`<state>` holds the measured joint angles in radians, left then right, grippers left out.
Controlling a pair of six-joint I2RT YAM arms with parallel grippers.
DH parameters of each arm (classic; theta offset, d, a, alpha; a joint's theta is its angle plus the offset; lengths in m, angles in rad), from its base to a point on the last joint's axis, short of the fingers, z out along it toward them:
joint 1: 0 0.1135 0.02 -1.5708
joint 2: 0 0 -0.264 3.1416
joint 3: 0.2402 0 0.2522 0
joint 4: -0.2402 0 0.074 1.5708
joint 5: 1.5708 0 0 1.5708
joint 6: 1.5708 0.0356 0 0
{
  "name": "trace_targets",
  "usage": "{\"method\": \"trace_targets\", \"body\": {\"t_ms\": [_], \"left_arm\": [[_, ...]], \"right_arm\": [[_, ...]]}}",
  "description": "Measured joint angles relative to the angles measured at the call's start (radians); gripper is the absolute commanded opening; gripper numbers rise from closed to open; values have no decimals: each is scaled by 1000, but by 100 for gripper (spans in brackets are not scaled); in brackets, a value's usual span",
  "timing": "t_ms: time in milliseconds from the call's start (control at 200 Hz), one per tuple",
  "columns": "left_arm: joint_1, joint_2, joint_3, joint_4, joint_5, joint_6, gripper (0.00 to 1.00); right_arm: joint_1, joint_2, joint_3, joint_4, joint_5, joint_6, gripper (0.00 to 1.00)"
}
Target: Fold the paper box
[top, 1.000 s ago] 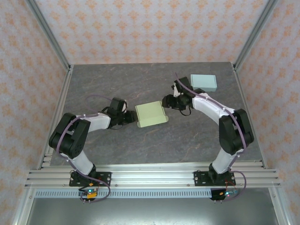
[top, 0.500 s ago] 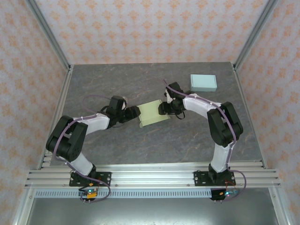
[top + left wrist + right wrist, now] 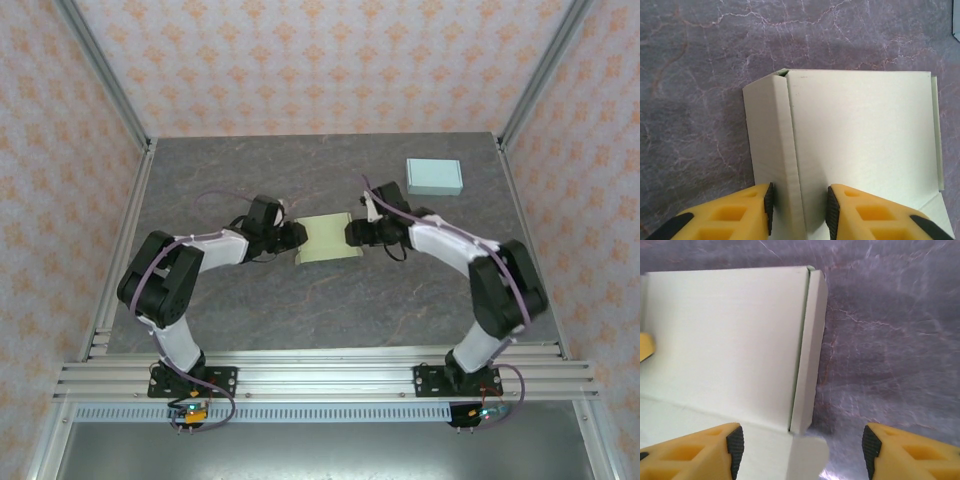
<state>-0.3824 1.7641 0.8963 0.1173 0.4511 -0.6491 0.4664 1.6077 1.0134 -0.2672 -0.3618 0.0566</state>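
Two claws flank the pale green paper box in the middle of the grey surface. The left claw is narrow astride one wall, pinching or not I cannot tell; the right claw gapes wide over the opposite wall.

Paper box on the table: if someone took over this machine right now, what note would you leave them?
Left tool: jaws narrow, astride the left flap of the box; grip unclear.
Right tool: open, astride the right flap.
Box: mid-table, between the tools.
Done: both end flaps look raised.
To do: remaining folds, closing the box.
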Motion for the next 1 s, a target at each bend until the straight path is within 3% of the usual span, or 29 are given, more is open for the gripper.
{"method": "trace_targets", "body": {"t_ms": [125,265,365,506,676,1001], "left_arm": [[11,20,29,-19,36,0,32],[30,38,50,-41,92,-6,31],[53,60,74,-64,161,-17,31],[76,92,135,-155,237,-24,29],[87,102,169,-262,314,-23,23],[122,92,190,-423,401,22,19]], "right_arm": [[-3,-132,-160,165,10,-152,67],[-17,-134,-197,235,-10,-266,67],[-34,-134,-197,276,-89,-350,67],[-35,-158,-223,254,-273,-640,68],[-45,-192,-294,251,-297,-912,69],[-111,-192,-310,257,-313,-1068,74]]}}
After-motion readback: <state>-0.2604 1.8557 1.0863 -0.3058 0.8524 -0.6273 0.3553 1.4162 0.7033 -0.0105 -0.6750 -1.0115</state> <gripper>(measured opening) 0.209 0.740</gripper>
